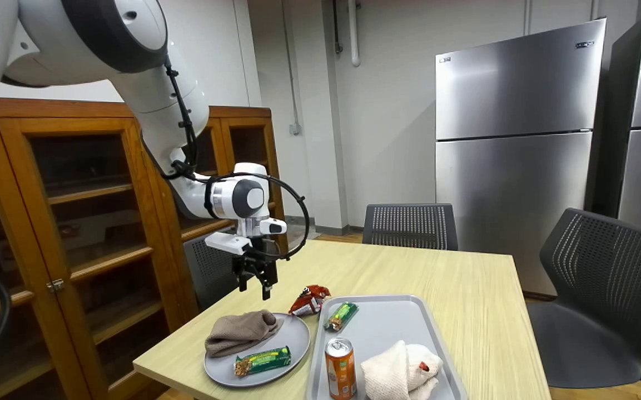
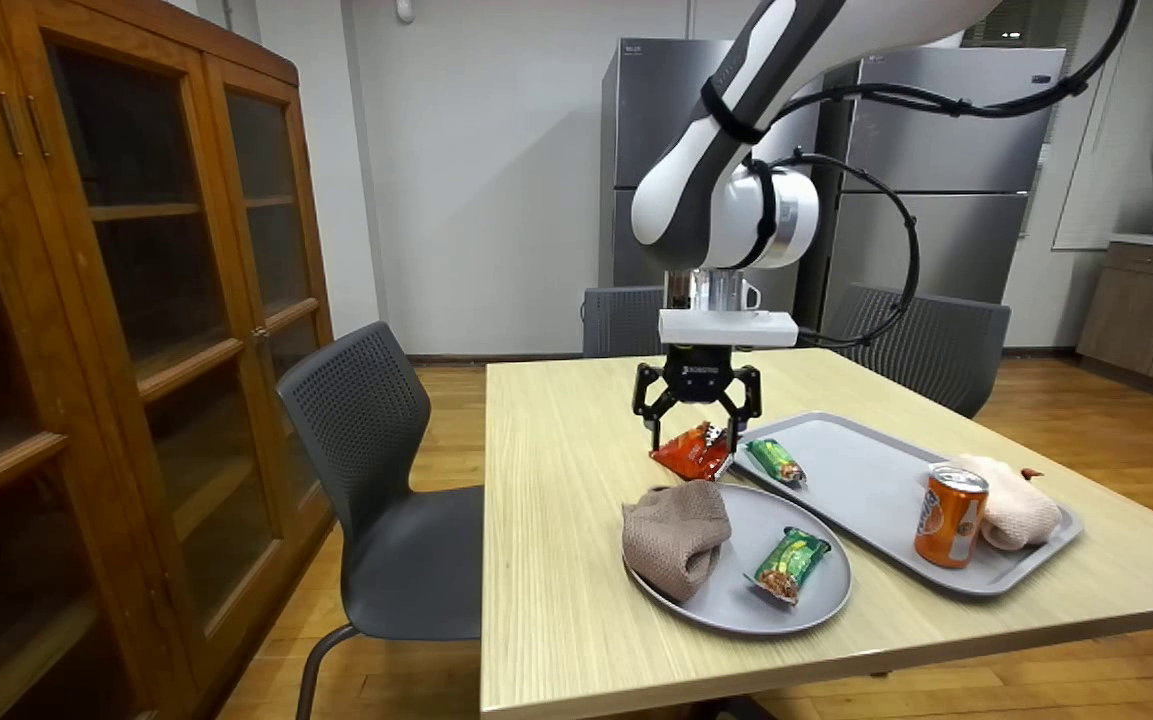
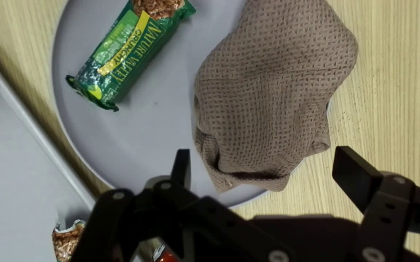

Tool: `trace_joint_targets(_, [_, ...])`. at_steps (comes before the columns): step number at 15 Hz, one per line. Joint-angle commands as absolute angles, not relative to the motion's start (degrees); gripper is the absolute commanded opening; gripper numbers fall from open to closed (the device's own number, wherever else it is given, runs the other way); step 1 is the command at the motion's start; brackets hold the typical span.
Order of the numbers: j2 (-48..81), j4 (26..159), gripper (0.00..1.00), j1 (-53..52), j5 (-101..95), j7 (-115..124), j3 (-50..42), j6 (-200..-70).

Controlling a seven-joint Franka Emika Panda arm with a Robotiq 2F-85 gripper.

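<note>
Standing here, I see a brown cloth [image 2: 676,540] on the left of a grey plate [image 2: 733,606]; spread fingers [image 3: 357,178], gripping nothing, hang in the air near the cloth. A red packet [image 2: 686,457] lies on the surface [image 2: 556,560] behind the plate, which bears a green bar [image 2: 792,563]. Rightward, a tray [image 2: 866,490] carries a second bar [image 2: 776,460], orange can [image 2: 951,518] and pale cloth [image 2: 1016,505].

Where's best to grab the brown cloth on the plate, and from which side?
I'd pinch the brown cloth by its bunched middle, coming straight down: it rises in loose folds off the plate and looks longer than wide in the wrist view, so the open gripper should fit across its width. The green bar on that plate lies apart, likely leaving room on that side.
</note>
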State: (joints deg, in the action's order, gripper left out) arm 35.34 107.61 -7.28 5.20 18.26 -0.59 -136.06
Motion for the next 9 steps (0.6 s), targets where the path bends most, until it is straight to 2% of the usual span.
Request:
trace_joint_targets(1, [35.58, 109.57, 1.00, -7.85, 8.08, 23.13, -0.43, -140.40])
trace_joint_targets(9, [38.56, 110.19, 1.00, -9.36, 9.30, 29.06, -1.75, -143.72])
